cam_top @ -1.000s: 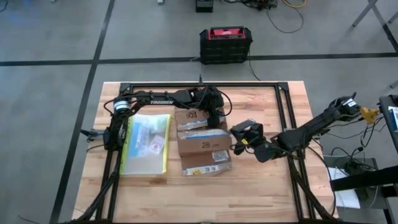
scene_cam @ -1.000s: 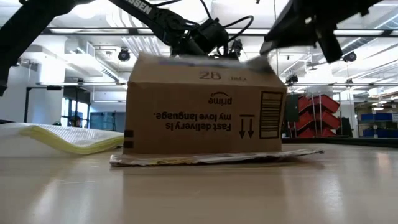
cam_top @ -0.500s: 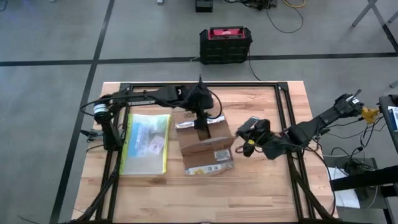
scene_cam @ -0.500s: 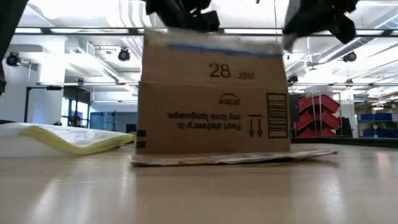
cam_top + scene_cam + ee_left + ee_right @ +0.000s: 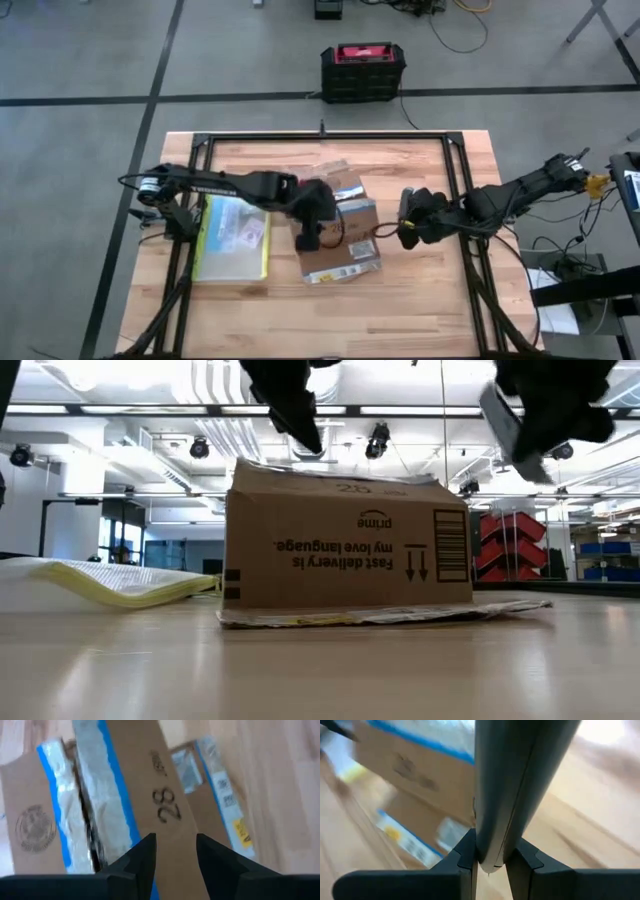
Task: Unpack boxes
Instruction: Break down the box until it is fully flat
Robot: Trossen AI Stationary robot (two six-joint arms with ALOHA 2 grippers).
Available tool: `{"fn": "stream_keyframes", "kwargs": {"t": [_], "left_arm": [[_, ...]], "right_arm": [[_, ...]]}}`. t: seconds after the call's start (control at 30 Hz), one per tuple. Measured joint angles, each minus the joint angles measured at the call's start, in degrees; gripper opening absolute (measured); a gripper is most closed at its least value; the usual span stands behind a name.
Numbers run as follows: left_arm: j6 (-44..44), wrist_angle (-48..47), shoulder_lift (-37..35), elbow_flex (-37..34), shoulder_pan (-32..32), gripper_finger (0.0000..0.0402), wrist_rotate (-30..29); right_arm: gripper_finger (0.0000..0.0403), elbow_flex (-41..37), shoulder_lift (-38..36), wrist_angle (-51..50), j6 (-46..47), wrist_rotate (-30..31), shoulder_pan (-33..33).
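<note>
A brown cardboard box sits mid-tabletop. The left hand hovers above it, fingers apart. The right hand, beside it, pinches a flat grey object. The box looks light and stiff; its flap edges seem the best hold.

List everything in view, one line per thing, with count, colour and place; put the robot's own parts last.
Brown corrugated cardboard box: one, brown with white labels and blue-edged tape, middle of the table, flaps spread.
Clear yellow-edged plastic pouch: one, flat on the table beside the box, on the left arm's side.
Black and red case: one, on the floor beyond the table.
Wooden table: one, light wood, under a black frame.
Grey flat thing: one, clamped between the right gripper's fingers.
Left gripper: one, dark, fingers apart over the box top.
Right gripper: one, dark, beside the box, shut on the grey flat thing.
</note>
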Motion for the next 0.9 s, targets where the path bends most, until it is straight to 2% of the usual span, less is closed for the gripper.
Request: {"fn": "stream_keyframes", "kwargs": {"t": [0.1,0.23,0.3,0.4,0.43,0.53,0.7,0.9], "left_arm": [[-1.64,-1.74,-0.85,0.02,-1.13,0.0125,-0.14],[-3.32,-7.81,-1.32,0.02,-1.67,0.0131,-1.97],[-3.47,-13.1,-1.61,0.03,-1.46,0.0131,-8.09],[-3.33,-19.25,-2.5,0.04,0.45,0.0126,-21.24],[-3.21,-20.5,-2.7,0.03,1.73,0.0124,-22.84],[-2.0,-18.75,-3.38,-1.49,6.07,0.0119,-19.52],[1.69,-13.3,-4.1,-7.89,11.56,0.0119,-12.83],[3.13,-8.9,-4.46,-14.65,12.93,0.0119,-4.01]], "right_arm": [[0.0048,-2.52,0.0,-5.03,-0.75,-8.98,-6.75],[0.0048,-8.07,0.02,-5.44,-6.03,-19.58,-16.95],[0.0048,-11.0,0.43,-4.59,-8.7,-23.9,-21.63],[0.0048,-15.6,0.94,-2.16,-11.42,-29.33,-27.38],[0.0048,-17.06,1.07,-1.07,-12.0,-30.78,-28.87],[0.0048,-21.48,1.5,2.07,-12.73,-33.19,-31.69],[0.005,-25.34,2.67,5.17,-10.66,-36.32,-32.01],[0.0087,-25.58,3.34,5.36,-10.68,-36.06,-31.77]]}}
